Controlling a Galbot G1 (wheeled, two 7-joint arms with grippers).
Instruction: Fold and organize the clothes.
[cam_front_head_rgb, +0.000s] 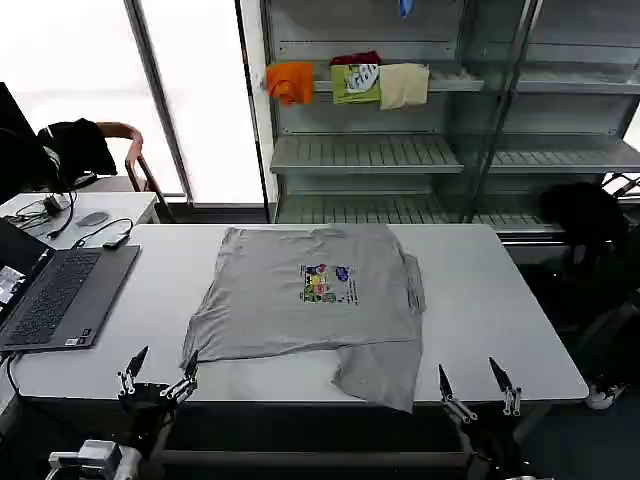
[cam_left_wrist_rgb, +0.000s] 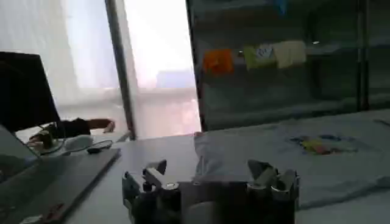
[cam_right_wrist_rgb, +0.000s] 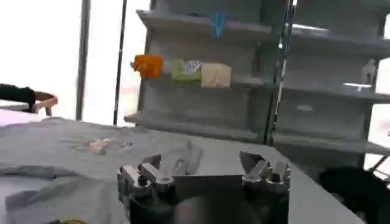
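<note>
A light grey short-sleeved shirt (cam_front_head_rgb: 300, 300) with a small multicoloured chest print (cam_front_head_rgb: 327, 283) lies spread on the white table (cam_front_head_rgb: 500, 300), one sleeve hanging toward the front edge. My left gripper (cam_front_head_rgb: 157, 377) hovers open at the table's front edge, just off the shirt's near left corner. My right gripper (cam_front_head_rgb: 478, 389) is open at the front edge, right of the shirt's hanging sleeve. In the left wrist view the left gripper (cam_left_wrist_rgb: 208, 171) faces the shirt (cam_left_wrist_rgb: 317, 158). In the right wrist view the right gripper (cam_right_wrist_rgb: 205, 167) faces bare table, with the shirt (cam_right_wrist_rgb: 73, 152) to its left.
An open laptop (cam_front_head_rgb: 55, 290) and cables sit on the table's left side. Behind the table stands a metal shelf unit (cam_front_head_rgb: 400, 155) holding small orange, green and cream garments (cam_front_head_rgb: 350, 80). A chair with a black jacket (cam_front_head_rgb: 75, 145) stands at back left.
</note>
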